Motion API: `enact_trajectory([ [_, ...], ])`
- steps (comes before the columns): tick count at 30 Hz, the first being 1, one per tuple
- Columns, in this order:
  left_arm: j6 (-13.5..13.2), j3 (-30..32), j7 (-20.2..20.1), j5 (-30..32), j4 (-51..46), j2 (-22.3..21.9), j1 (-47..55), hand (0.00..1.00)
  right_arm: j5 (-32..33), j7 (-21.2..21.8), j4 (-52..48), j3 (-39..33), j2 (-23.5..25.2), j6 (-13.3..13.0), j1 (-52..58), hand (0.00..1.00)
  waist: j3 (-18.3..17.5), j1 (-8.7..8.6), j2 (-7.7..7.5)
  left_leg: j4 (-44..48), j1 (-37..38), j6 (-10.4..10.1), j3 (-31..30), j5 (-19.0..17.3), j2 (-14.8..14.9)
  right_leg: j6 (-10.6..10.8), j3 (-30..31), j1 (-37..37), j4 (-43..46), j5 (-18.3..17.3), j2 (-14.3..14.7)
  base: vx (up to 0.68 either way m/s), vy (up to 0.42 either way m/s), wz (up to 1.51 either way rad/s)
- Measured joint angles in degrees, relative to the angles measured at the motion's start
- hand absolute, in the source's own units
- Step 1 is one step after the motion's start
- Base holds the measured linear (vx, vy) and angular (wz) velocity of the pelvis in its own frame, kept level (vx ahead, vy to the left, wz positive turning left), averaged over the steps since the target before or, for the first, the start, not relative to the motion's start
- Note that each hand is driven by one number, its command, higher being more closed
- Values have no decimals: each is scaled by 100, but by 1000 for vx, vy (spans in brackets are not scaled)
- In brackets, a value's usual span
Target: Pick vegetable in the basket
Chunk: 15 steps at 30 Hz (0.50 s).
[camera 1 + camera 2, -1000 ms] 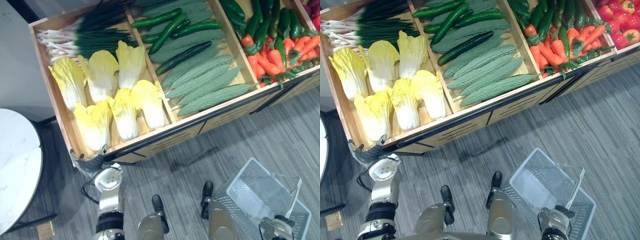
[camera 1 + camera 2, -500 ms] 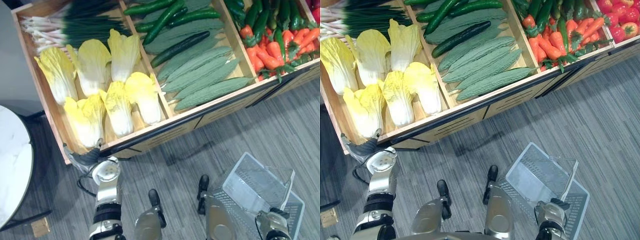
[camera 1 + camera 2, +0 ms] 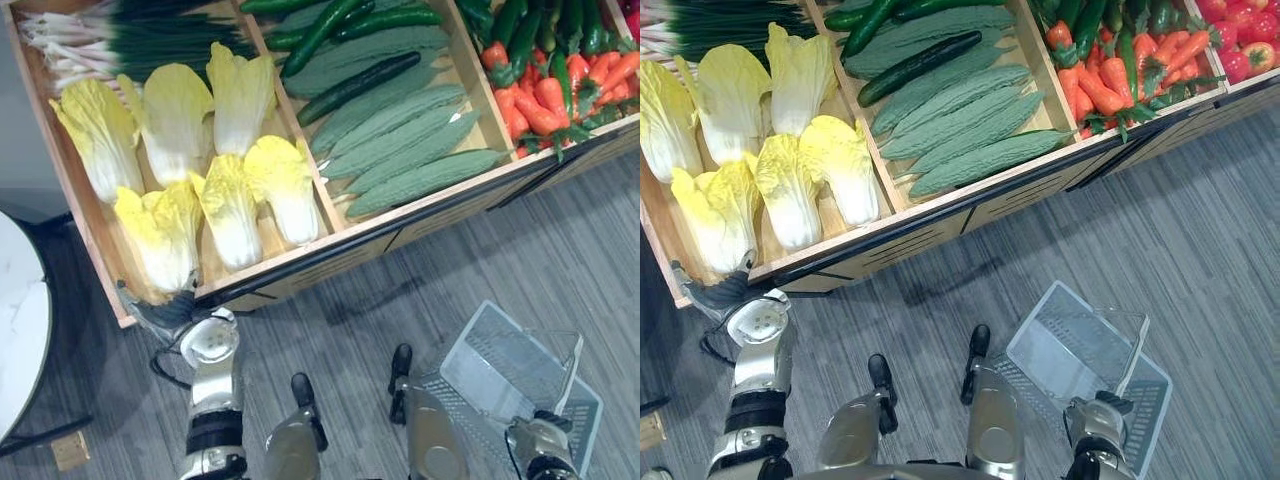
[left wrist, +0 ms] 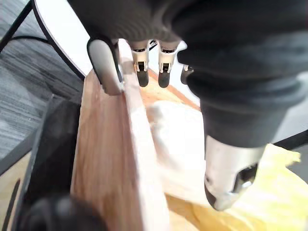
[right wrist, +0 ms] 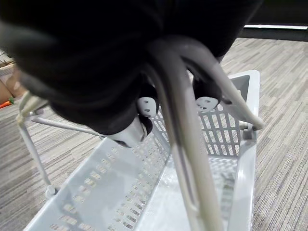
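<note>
Below, right hand (image 5: pixel 110 82) tight round the basket handle (image 5: pixel 185 144); left hand (image 4: pixel 226 86) loose-fingered.

Cabbages (image 3: pixel 230 195) left of gourds (image 3: pixel 410 150); basket (image 3: pixel 512 362) nearer

No readable text, labels, numbers, signs (none on display bin (image 3: pixel 420 213), basket (image 3: pixel 1080 350)).

Round white table (image 3: pixel 18 330) on grey striped floor (image 3: pixel 560 250)
</note>
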Motion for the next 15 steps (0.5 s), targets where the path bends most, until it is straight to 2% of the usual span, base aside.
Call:
enact_trajectory([
  [3, -211, -338, -119, 26, -856, -156, 360, 0, 1, -28, 0, -40, 43, -15, 10, 100, 4, -4, -7, -3, 21, -1, -6, -1, -3, 0, 184, 3, -3, 0, 27, 55, 20, -2],
  [8, -458, -486, -288, 39, -1177, -321, 637, 0, -3, -43, 68, -37, 55, -109, 55, 100, -2, -9, 40, -7, 130, -1, -39, -4, 8, 3, 233, 148, -46, -2, 48, 22, 3, -2],
  [15, -482, -529, -337, 256, -1442, -385, 1140, 0, -2, -51, 196, -31, 53, -175, 202, 100, -31, 0, 110, -7, 194, -3, -194, -13, 23, 8, 104, 344, -119, -5, 46, -6, 0, 10],
])
